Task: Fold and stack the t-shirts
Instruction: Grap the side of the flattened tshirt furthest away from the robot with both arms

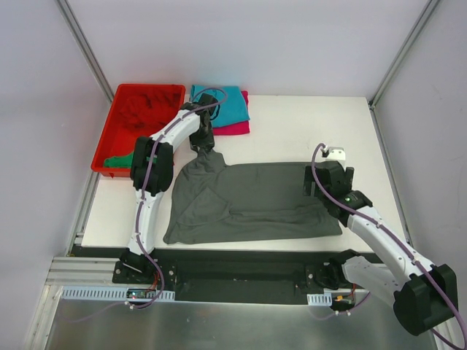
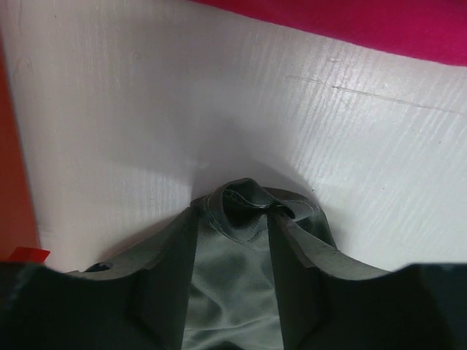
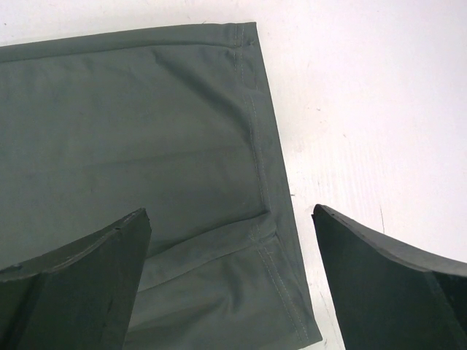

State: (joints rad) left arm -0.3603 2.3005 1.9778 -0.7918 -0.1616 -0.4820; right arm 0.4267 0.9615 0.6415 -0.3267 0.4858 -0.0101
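Top external view: the grey shirt [image 1: 248, 200] lies spread mid-table [image 1: 306, 124], its hem close to the near edge. Its far-left corner is drawn up by the left gripper [image 1: 203, 143], whose fingers are pinched on a bunch of that cloth. The right gripper [image 1: 326, 180] hangs wide apart over the shirt's right edge, holding nothing, with bare surface beyond; the teal shirt [image 1: 221, 104] lies on the magenta shirt [image 1: 237, 129] at the far edge, beside the bin [image 1: 109, 135].
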